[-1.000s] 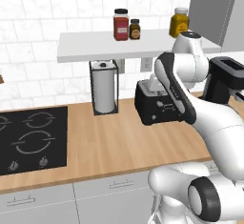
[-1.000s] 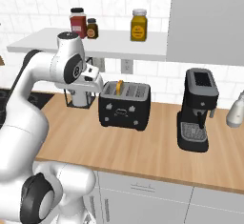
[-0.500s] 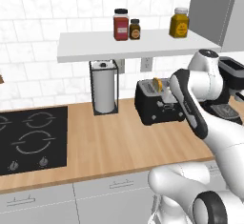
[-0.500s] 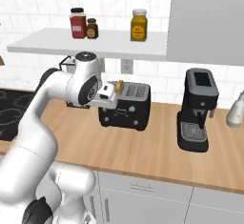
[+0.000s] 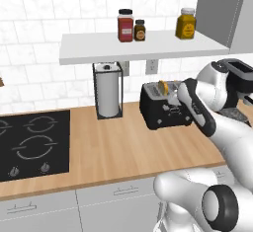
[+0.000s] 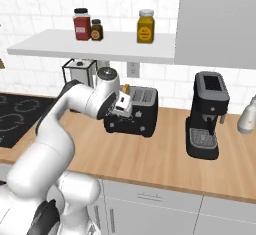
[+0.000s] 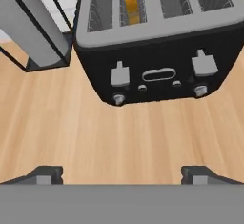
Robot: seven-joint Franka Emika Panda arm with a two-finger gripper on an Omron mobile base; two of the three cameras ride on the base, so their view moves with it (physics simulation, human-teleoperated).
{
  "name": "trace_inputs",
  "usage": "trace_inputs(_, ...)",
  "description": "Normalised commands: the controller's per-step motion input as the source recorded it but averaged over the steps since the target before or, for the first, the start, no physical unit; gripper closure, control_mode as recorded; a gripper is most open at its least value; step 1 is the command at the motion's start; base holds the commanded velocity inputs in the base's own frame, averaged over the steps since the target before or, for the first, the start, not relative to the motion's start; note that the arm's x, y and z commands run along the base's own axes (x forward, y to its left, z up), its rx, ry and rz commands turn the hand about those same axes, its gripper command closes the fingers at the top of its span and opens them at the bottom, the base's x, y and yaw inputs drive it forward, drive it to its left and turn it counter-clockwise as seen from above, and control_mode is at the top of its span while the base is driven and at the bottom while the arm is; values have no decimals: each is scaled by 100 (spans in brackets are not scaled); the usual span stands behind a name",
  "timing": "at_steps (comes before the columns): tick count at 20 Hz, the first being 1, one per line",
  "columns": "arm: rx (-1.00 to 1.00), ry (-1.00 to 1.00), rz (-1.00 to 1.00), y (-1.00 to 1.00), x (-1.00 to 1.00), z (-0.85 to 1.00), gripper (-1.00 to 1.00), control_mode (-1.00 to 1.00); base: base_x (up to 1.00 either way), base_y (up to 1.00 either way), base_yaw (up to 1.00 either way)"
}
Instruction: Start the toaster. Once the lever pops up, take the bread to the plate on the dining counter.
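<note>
Arm has swung right over the last second and now faces the black boxy toaster (image 7: 157,42) head-on, two-finger gripper (image 7: 121,174) spread wide and empty, just short of the front. Tan bread slice (image 7: 130,1) sits in the second slot; left pale lever (image 7: 119,74) not yet pressed, so starting is next.

Black coffee machine (image 6: 207,114), paper-towel holder (image 5: 107,91), black hob (image 5: 30,143), three shelf jars (image 5: 125,25).

The wooden counter (image 5: 113,147) carries the toaster (image 5: 165,108), a paper towel holder (image 5: 107,93), a coffee machine (image 6: 206,114) and a black hob (image 5: 29,142).
</note>
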Motion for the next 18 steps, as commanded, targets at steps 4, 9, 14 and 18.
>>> trace_inputs(4, 9, 0, 0, 1, 86, 0, -100, -100, 0, 0, 0)
trace_inputs(9, 0, 0, 0, 7, 60, -8, 100, -100, 0, 0, 0)
trace_inputs(14, -1, 1, 0, 7, 23, -16, 100, -100, 0, 0, 0)
trace_inputs(18, -2, 0, 0, 15, 5, -24, 100, -100, 0, 0, 0)
